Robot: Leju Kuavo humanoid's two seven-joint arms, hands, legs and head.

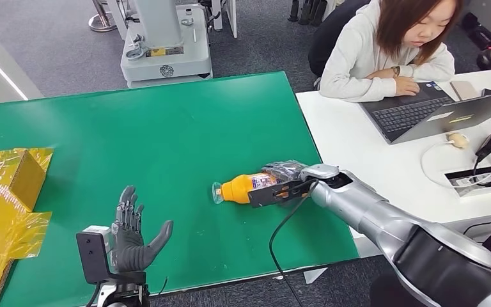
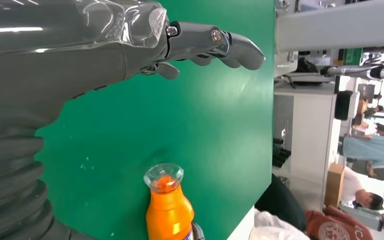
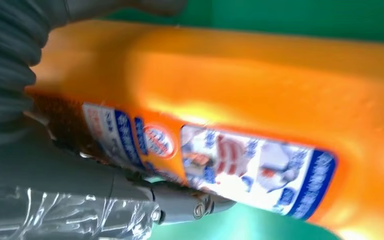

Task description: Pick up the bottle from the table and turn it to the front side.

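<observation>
Your left hand (image 1: 131,233) hovers over the green desk (image 1: 166,141), fingers (image 1: 126,211) spread, holding nothing. To its right the orange bottle (image 1: 243,187) lies sideways, your right hand (image 1: 286,177) wrapped around its body.

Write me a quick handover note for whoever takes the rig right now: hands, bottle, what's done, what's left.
Right hand: wrapped around the label end of the orange bottle, which lies on its side against the green of the table, clear cap pointing toward the left hand.
Left hand: open, fingers spread, raised over the table near its front edge, holding nothing.
Done: the right hand has reached the bottle; the right wrist view shows a finger by the label.
Left: lift it, then turn it to the front side. Whether it has left the table yet is unclear.
</observation>
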